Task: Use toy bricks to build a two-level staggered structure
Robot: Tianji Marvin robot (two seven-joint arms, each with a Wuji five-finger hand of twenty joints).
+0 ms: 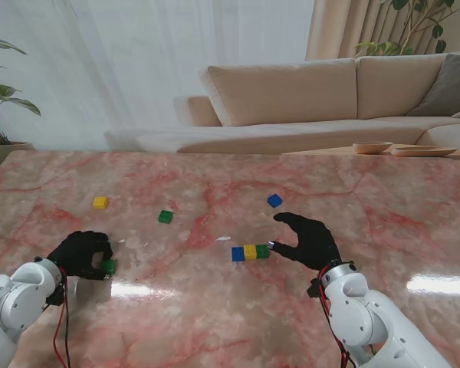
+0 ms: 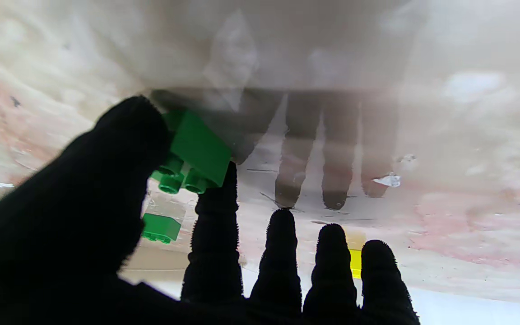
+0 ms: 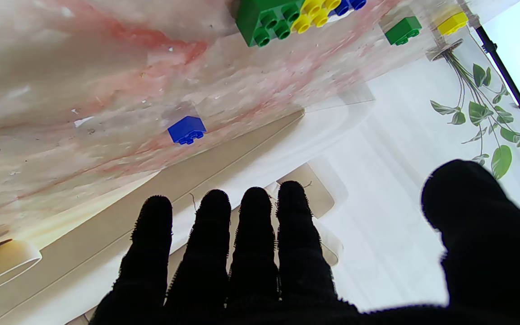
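On the pink marble table [image 1: 215,322] a row of three bricks lies near the middle: a blue brick [image 1: 238,254], a yellow brick [image 1: 250,251] and a green brick [image 1: 262,251], touching side by side with the green one at the row's right end. The right hand [image 1: 310,239] sits just to the right of this row, its fingers spread and holding nothing; the thumb tip comes very close to the green end of the row, though whether it touches cannot be told. In the right wrist view the same row shows at the table's edge of the picture, studs visible on the green end brick [image 3: 264,20], with the four fingers [image 3: 253,234] held loosely side by side and the thumb apart from them. The left hand [image 1: 83,253] rests low over the table's left side, pinching a second green brick [image 1: 107,266]; the left wrist view shows that brick [image 2: 194,155] tilted and caught between thumb and forefinger, the other fingers free. Three loose bricks lie farther from me: a spare yellow brick [image 1: 100,202] at the left, a spare green brick [image 1: 165,217] to the right of it, and a spare blue brick [image 1: 274,201] beyond the right hand, all well apart from one another.
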